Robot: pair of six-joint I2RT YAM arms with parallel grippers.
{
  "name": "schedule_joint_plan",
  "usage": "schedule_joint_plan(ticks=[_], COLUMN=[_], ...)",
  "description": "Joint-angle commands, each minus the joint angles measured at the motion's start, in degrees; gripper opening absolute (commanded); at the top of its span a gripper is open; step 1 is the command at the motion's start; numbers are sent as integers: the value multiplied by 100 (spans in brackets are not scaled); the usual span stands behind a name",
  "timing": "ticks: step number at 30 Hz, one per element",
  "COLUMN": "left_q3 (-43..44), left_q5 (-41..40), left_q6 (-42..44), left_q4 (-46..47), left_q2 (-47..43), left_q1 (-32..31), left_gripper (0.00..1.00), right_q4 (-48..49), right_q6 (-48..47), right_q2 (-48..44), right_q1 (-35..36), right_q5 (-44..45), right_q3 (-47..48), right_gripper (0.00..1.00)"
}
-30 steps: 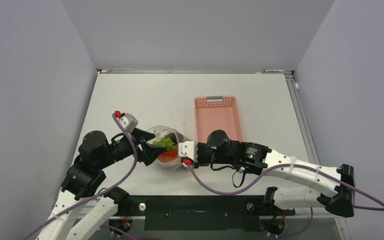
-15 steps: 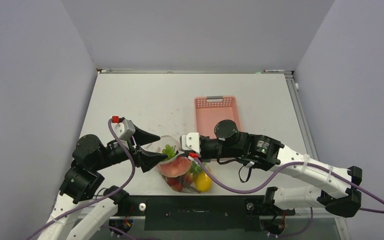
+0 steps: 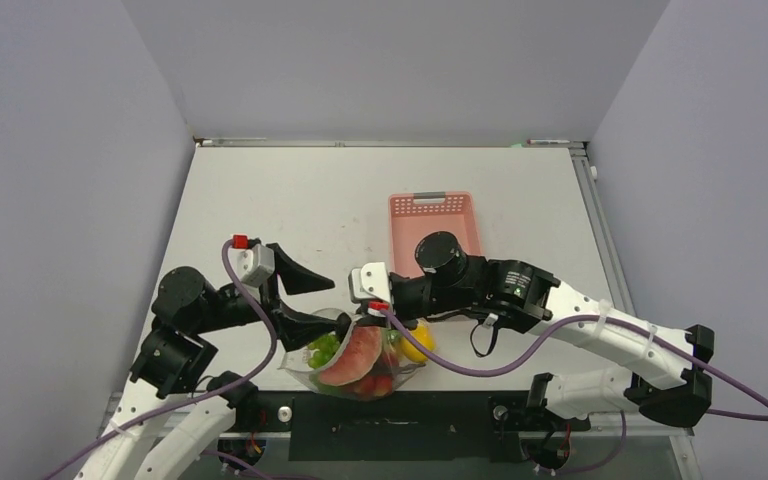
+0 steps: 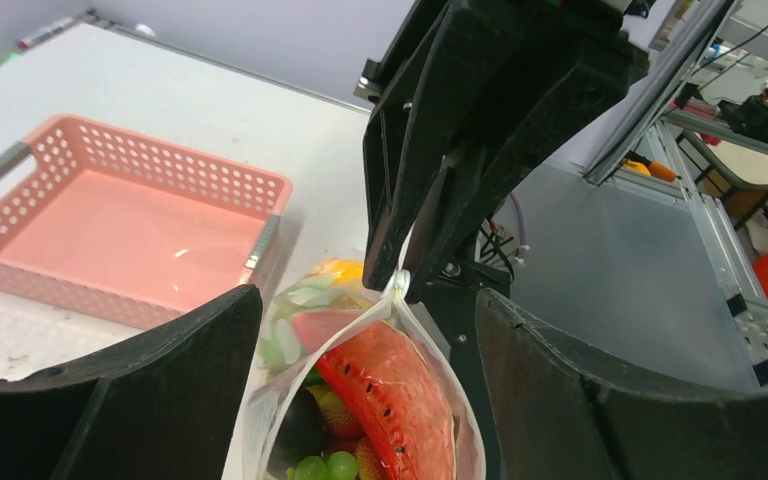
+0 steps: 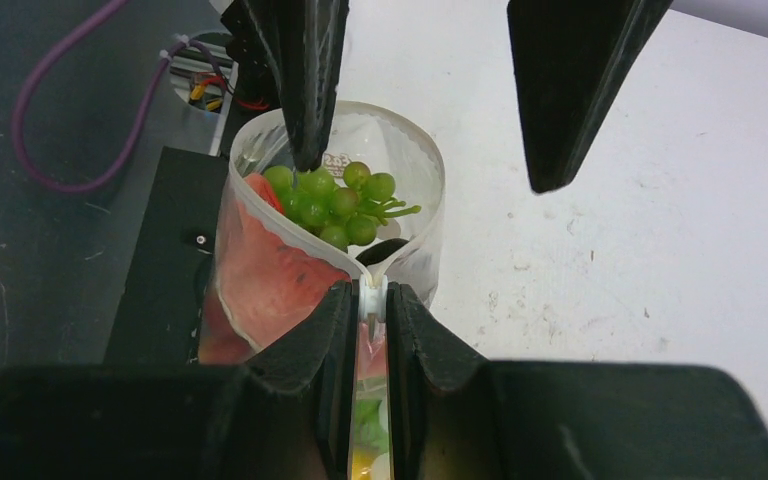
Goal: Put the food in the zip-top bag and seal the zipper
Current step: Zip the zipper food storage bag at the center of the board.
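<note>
- Top external view: right gripper (image 3: 373, 308), clamped on the whitish zipper strip (image 5: 370, 300), is holding the clear crinkly zip-top bag (image 3: 300, 362) up above the near edge of the counter (image 3: 290, 200).
- Spread apart, left gripper (image 3: 310, 300) is straddling its unsealed mouth; toy food (image 3: 355, 350) is sitting inside.

pink lattice basket (image 3: 430, 232), white tabletop (image 3: 290, 190)

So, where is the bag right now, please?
Top view: the bag is near the front edge, pinched by the right hand, with the open left hand on its left and the pink basket behind.
</note>
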Motion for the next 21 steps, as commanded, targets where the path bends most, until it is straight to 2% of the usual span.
schedule_joint_plan(ticks=[1,10,21], left_q3=[-153,-363,-452], left_q5=[438,679,364], left_q6=[-204,-443,-73], left_q4=[550,765,232], left_q2=[100,97,-59], left_q1=[-46,-72,-171], left_gripper=[75,74,70], right_q4=[220,-259,-498], right_q6=[152,482,926], right_q2=[165,675,972], right_q1=[50,63,63], right_q5=[-291,-53,161], right_q3=[593,1353,1907], right_gripper=[5,5,5])
